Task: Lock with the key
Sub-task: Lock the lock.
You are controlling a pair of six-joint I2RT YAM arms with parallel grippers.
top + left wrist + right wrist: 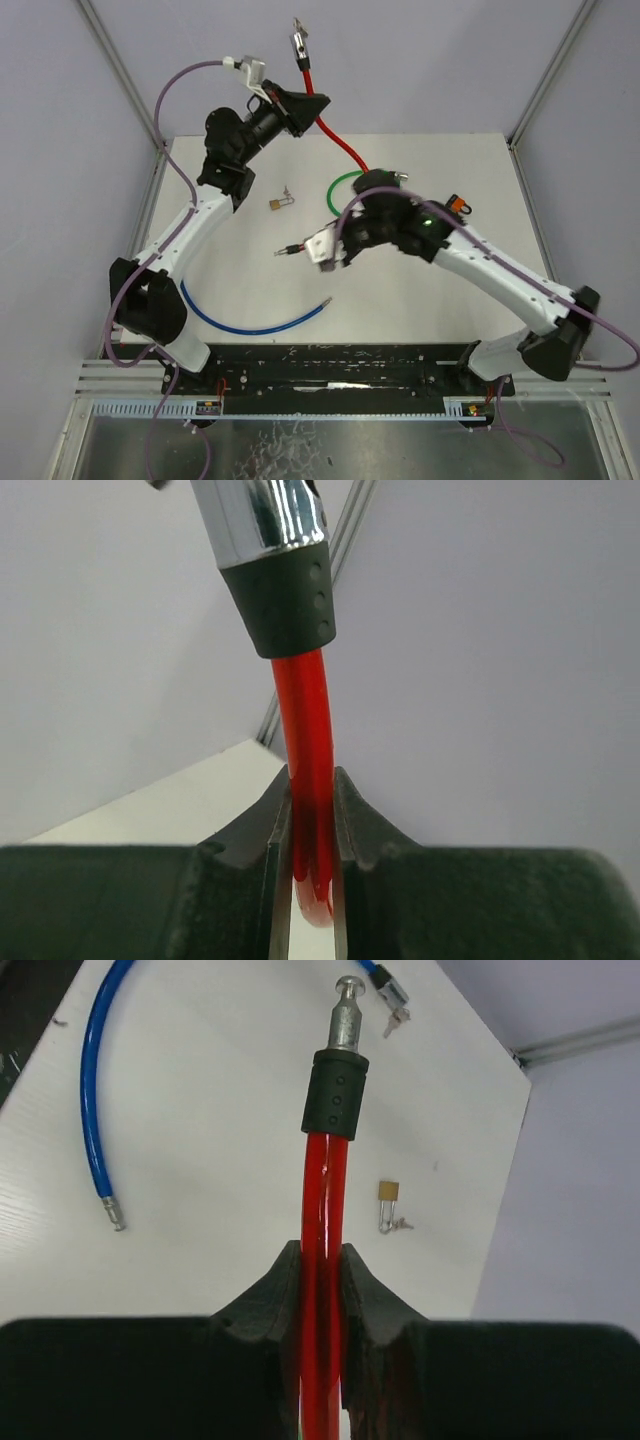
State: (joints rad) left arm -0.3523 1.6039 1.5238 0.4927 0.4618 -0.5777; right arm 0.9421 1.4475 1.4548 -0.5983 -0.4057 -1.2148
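A red cable lock [335, 135] runs between both grippers. My left gripper [306, 100] is raised at the back, shut on the red cable [308, 740] just below its chrome lock head with a black collar [272, 560]; the head [299, 42] sticks up. My right gripper [322, 248] is shut on the cable's other end [324, 1200], just below the black collar and metal pin [346, 1015]. The pin [288, 250] points left, well above the table. I cannot make out a key in the red lock.
A small brass padlock with keys [281, 203] lies mid-table, also in the right wrist view [389, 1203]. A blue cable [255, 325] curves at the front; its lock head [388, 995] shows. A green cable [343, 183] and an orange-black object [458, 205] lie by the right arm.
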